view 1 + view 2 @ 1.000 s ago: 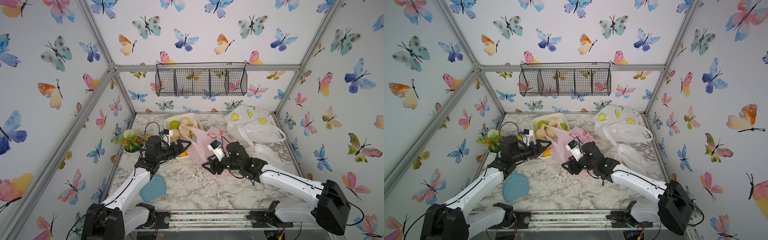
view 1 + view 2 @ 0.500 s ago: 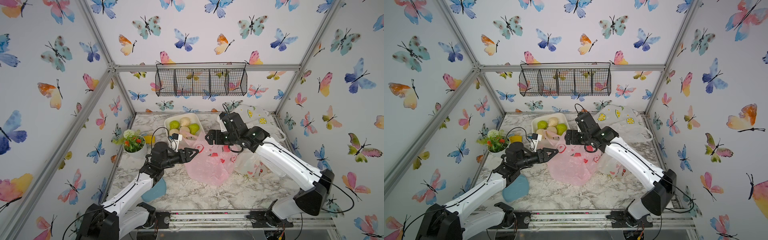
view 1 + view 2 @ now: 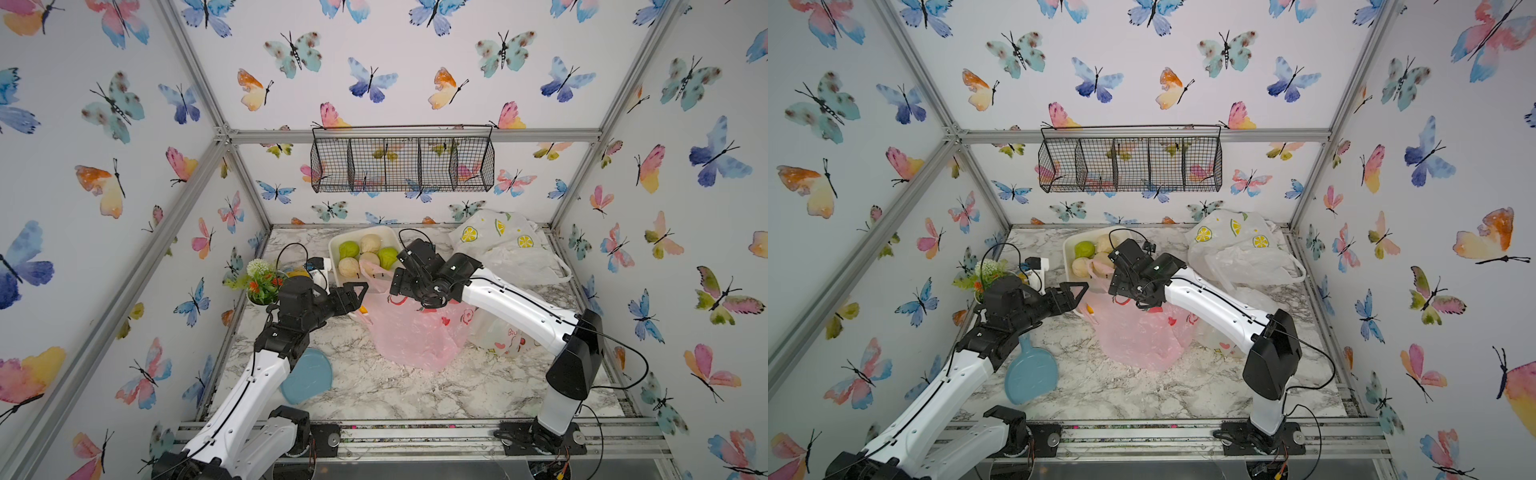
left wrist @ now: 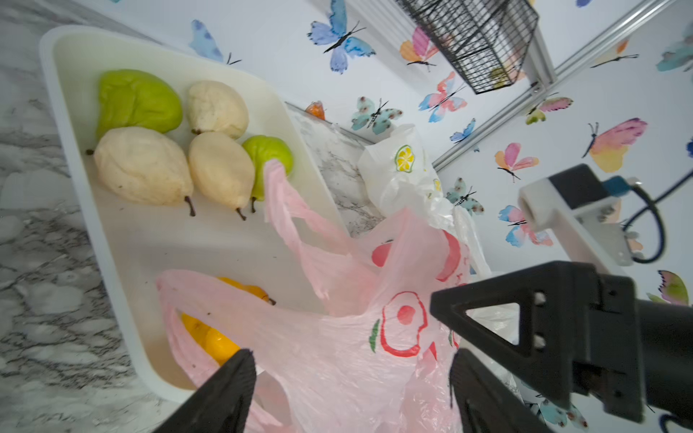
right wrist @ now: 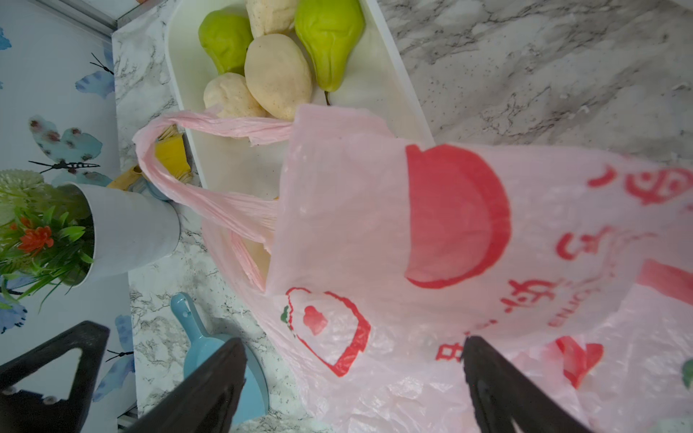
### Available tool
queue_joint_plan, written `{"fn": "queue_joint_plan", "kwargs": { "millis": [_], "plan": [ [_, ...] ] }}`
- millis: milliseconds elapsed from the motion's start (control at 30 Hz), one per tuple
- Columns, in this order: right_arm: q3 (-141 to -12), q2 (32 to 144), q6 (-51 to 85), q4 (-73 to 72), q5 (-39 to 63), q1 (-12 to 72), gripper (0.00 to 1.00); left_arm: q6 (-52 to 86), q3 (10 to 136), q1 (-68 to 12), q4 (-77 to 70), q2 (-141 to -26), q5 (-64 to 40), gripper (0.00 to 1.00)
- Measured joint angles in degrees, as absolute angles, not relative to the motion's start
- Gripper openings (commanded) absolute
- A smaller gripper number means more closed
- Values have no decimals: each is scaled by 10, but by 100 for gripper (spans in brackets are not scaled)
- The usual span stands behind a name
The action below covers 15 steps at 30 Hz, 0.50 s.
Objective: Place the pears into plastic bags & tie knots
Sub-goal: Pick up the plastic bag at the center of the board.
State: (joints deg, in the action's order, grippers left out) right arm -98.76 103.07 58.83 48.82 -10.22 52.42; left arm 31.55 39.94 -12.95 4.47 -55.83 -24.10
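The pink plastic bag (image 3: 411, 332) (image 3: 1138, 336) stands crumpled at mid-table, its two handles (image 4: 296, 225) hanging loose over the white tray (image 3: 332, 253). Several pears lie in the tray: green (image 4: 138, 99), cream (image 4: 142, 165) and an orange-yellow one (image 4: 210, 337) under a handle. My left gripper (image 3: 358, 296) (image 4: 348, 360) is open at the bag's left edge. The right gripper (image 3: 409, 300) (image 5: 352, 343) is open just above the bag's top. Neither pinches the plastic. The lemon bag (image 3: 498, 245) lies at the back right, and a white printed bag (image 3: 498, 336) sits behind my right arm. Knots are out of view.
Potted flowers (image 3: 259, 282) stand left of the tray, close to my left wrist. A blue scoop (image 3: 307, 376) lies flat on the marble near the left arm. A black wire basket (image 3: 401, 164) hangs on the back wall.
The right arm swung from the table's front up to the back with the pink bag, then lowered and opened. The bag now spreads wider toward the front. The left gripper drew back slightly leftward.
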Motion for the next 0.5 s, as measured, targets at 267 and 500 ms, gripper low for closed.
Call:
{"fn": "queue_joint_plan", "kwargs": {
  "millis": [267, 500],
  "plan": [
    [-987, 1040, 608, 480, -108, 524, 93, 402, 280, -176, -38, -554, -310, 86],
    [-988, 1067, 609, 470, -105, 524, 96, 408, 260, -221, -123, -609, -302, 85]
  ]
}}
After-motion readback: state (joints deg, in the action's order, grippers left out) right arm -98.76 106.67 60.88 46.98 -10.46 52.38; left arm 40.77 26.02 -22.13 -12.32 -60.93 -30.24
